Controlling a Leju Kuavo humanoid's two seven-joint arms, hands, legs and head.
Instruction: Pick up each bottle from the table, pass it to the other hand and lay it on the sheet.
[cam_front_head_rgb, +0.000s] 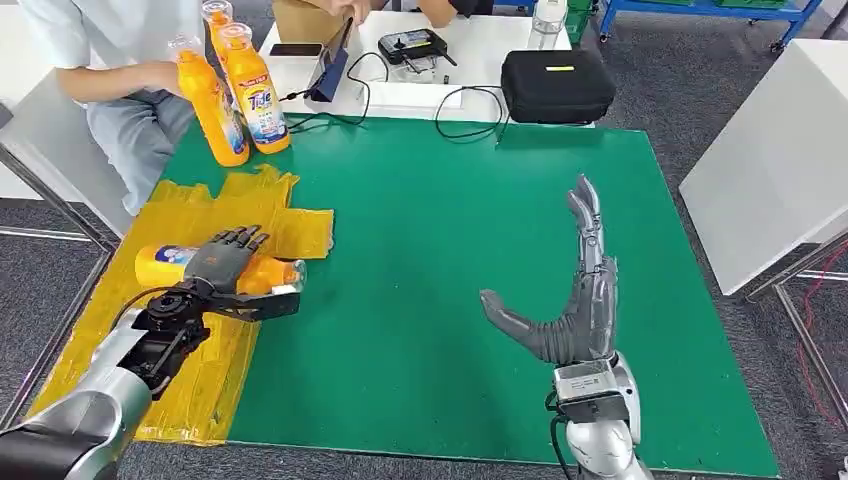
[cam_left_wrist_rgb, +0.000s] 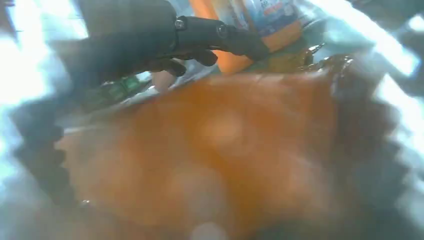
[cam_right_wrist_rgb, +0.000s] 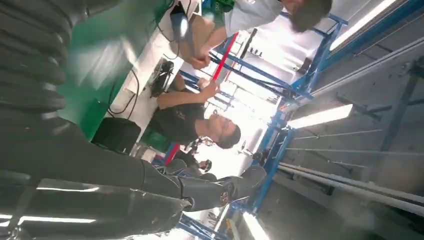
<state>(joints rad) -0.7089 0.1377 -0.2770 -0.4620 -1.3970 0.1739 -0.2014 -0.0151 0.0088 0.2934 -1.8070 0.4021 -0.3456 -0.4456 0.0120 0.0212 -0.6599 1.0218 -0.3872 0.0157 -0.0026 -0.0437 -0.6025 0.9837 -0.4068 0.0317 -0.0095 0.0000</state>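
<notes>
The left hand is open over one orange plastic bottle lying on the crinkled yellow sheet by the green table's left edge, the right hand hovers spread and empty, and three upright orange bottles at the far-left corner remain.

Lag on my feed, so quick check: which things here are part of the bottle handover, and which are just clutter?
Job:
left hand, open over a lying bottle
yellow sheet under it
right hand, open above the green mat
three upright bottles at the mat's far corner, a person's hand on one

Clutter:
black case
phone
cables
black device
</notes>
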